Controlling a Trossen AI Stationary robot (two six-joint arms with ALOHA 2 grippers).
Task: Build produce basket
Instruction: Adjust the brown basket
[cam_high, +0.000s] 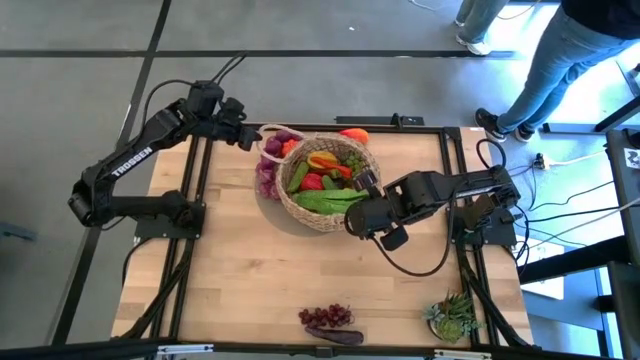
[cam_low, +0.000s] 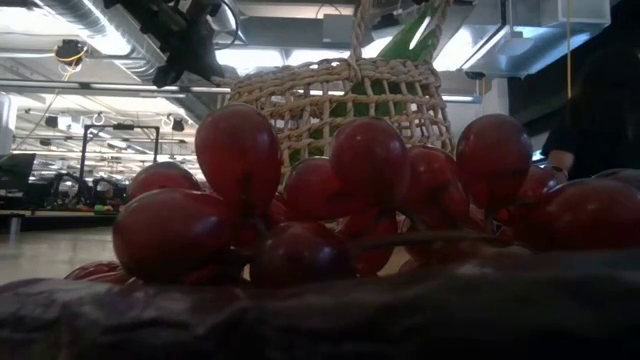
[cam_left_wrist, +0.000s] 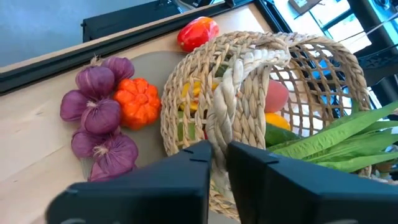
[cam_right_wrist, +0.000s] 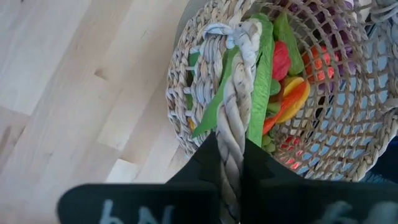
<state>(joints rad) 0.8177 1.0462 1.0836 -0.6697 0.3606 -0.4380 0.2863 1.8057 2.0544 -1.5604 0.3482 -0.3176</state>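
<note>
Both hands have the basket (cam_high: 330, 190) by its rope handles as I run the rig from afar. The left hand (cam_left_wrist: 217, 155) is clamped on the braided loop at one side of the rim, and the right hand (cam_right_wrist: 230, 162) is pinched shut on a second rope handle at the opposite side, so the load hangs between two grips instead of swinging from one.

The basket sits toward the far middle of the desk (cam_high: 250, 270), and from table height it appears raised and tipped. Inside lie long green leafy stalks (cam_high: 330, 200), a red pepper (cam_high: 312, 182) and yellow-orange pieces. A two-sided hold looks to me like the sensible way to keep that loose fill from spilling.

Not everything is in. A bunch of purple onions (cam_left_wrist: 99, 118) and a small orange pumpkin (cam_left_wrist: 138, 102) lie on the desk just beside the basket wall, with a red tomato (cam_left_wrist: 198, 32) beyond them. A cluster of dark red grapes (cam_high: 327, 318) rests well apart at the near edge, by a dark purple eggplant. I judge the job unfinished.
</note>
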